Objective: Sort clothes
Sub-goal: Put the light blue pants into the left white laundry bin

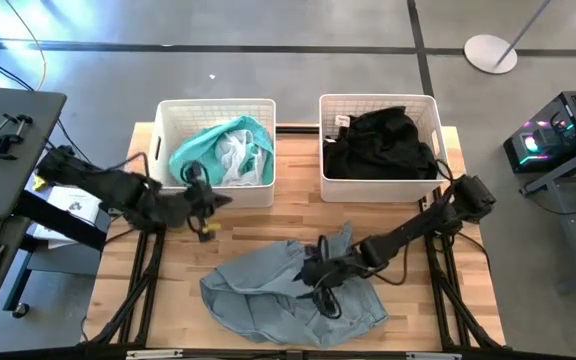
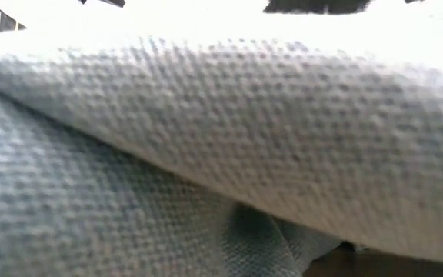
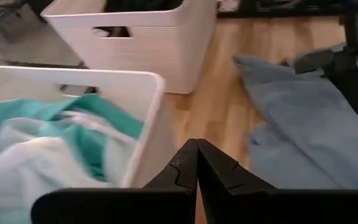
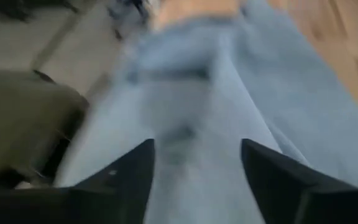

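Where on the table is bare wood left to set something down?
Bare wood lies between the denim garment and the right basket, and at the table's left front corner. Crowded: the front centre under the denim, and the back by the left basket.

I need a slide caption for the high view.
Right tool open over the denim garment on the table; left tool shut beside the left basket.

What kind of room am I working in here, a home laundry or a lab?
Most likely a lab or workshop, not a home: a bare grey floor, a lit computer case beside the wooden table, and a round stand base on the floor.
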Available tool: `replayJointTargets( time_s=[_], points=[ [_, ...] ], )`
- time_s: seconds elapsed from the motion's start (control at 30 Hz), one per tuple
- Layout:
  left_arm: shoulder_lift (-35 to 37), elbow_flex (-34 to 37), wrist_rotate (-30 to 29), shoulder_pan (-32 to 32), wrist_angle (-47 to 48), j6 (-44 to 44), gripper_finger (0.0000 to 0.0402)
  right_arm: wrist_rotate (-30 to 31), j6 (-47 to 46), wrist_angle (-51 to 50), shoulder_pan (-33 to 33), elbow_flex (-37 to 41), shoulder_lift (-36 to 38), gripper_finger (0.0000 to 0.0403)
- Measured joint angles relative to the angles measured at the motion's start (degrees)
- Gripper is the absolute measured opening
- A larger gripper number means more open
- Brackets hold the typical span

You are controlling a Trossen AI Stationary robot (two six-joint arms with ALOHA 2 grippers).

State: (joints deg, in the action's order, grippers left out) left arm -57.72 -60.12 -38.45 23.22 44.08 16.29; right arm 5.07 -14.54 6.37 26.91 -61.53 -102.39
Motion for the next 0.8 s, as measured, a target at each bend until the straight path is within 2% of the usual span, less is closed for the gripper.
replayJointTargets(
  time_s=[0.1, 0.2, 0.33, 0.43, 0.57, 0.7, 0.8],
  points=[
    [-2.01, 0.00, -1.42, 4.01, -0.92, 3.75, 0.0000, -1.81, 0.91, 3.55, 0.86, -2.94, -2.47, 0.0279],
    [-3.78, 0.00, -1.67, 7.23, -1.30, 7.38, 0.0000, -2.12, 1.96, 2.72, 1.90, -5.70, -6.18, 0.0328],
    [-6.19, 0.00, -2.18, 10.66, -1.19, 10.22, 0.0000, -2.15, 2.16, 2.50, 2.54, -10.11, -10.43, 0.0370],
    [-7.92, 0.00, -2.80, 12.13, -1.15, 11.10, 0.0000, -1.10, 3.01, -0.54, 2.58, -13.01, -13.43, 0.0379],
    [-10.00, 0.00, -2.89, 12.89, -1.01, 11.14, 0.0000, 3.78, 2.29, -5.62, 1.78, -14.76, -16.11, 0.0380],
    [-11.40, 0.00, -2.89, 12.96, -0.77, 11.13, 0.0000, 5.84, -0.41, -7.85, -0.18, -13.21, -17.85, 0.0380],
    [-12.10, 0.00, -2.83, 12.96, -0.15, 11.12, 0.0000, 4.86, -2.51, -9.40, -1.84, -11.06, -19.15, 0.0378]
  ],
)
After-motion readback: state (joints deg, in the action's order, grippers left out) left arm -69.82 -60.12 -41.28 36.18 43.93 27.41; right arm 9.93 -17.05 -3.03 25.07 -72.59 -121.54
